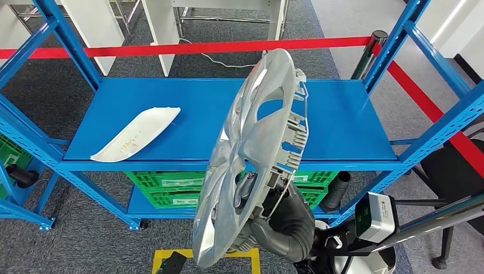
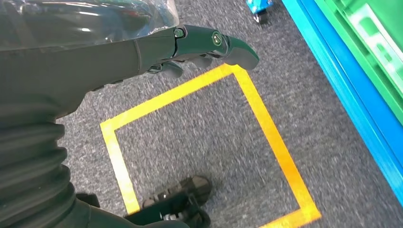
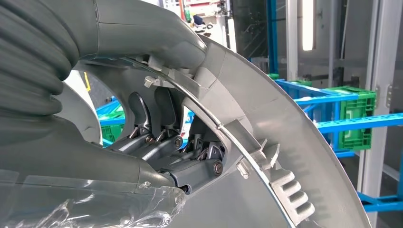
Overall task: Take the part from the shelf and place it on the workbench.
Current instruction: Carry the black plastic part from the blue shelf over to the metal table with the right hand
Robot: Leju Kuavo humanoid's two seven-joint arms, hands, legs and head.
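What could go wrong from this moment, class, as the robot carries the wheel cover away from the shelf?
1. The right hand grips the large silver wheel cover near one edge only, so it could tilt or slip out.
2. Held upright close to the blue shelf, its rim might knock the frame when the robot turns.
3. The cover blocks much of the head view, which may hamper steering.

The silver wheel cover (image 1: 251, 160) hides most of the right hand (image 1: 259, 208) in the head view and covers part of the blue shelf (image 1: 342, 120) behind it. The scribbled marks on the white curved part (image 1: 137, 133) are too small to read. In the left wrist view, the left hand (image 2: 190, 45) is cut off at the edge, its fingers partly tucked beneath it.
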